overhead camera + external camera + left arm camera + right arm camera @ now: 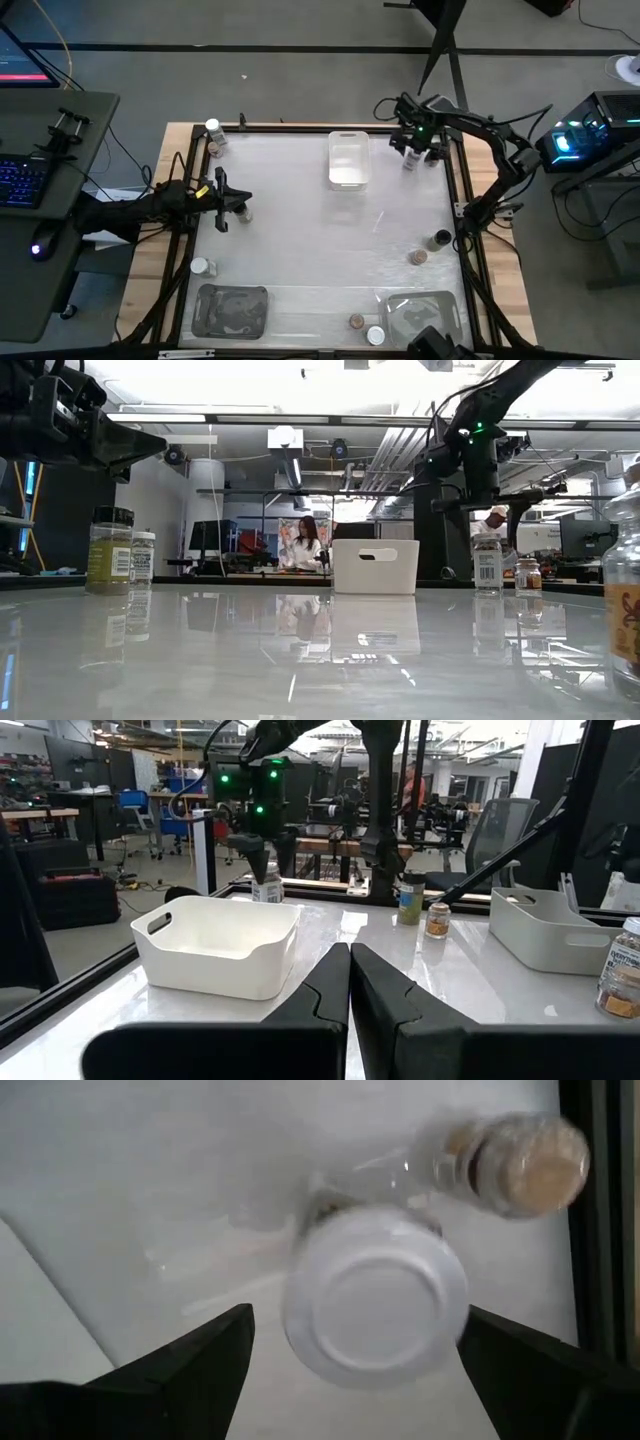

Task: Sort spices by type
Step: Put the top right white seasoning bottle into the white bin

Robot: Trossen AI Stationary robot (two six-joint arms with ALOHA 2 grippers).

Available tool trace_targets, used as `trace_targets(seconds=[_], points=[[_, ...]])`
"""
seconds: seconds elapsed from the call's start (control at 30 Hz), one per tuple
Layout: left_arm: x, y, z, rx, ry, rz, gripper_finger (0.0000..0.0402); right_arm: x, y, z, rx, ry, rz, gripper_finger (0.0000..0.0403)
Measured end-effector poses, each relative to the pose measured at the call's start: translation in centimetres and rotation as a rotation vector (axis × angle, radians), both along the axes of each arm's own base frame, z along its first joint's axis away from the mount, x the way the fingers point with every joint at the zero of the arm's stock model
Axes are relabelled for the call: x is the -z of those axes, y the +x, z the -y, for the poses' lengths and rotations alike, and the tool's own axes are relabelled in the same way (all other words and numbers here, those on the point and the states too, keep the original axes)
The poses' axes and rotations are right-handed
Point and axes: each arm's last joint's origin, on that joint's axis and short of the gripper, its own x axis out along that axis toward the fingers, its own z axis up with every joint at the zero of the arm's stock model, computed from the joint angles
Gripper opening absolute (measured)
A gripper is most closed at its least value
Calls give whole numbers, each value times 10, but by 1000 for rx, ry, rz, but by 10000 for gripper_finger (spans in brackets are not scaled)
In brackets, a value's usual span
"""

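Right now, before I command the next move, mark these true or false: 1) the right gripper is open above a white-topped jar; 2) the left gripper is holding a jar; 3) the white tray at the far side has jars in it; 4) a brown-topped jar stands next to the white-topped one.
1) True: the right gripper is open above the white-topped jar.
2) False: the left gripper is shut and holds nothing.
3) False: the white tray looks empty.
4) True: the brown-topped jar stands close beside it.
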Motion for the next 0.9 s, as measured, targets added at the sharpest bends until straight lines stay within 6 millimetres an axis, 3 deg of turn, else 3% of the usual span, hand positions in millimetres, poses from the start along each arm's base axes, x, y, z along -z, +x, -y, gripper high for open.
trace_targets(seconds=[0.47,0.9], points=[[0,0,0,0,0,0,1,0,0,5,50,-87,-31,333],[0,0,0,0,0,0,1,0,0,5,39,-85,-26,259]])
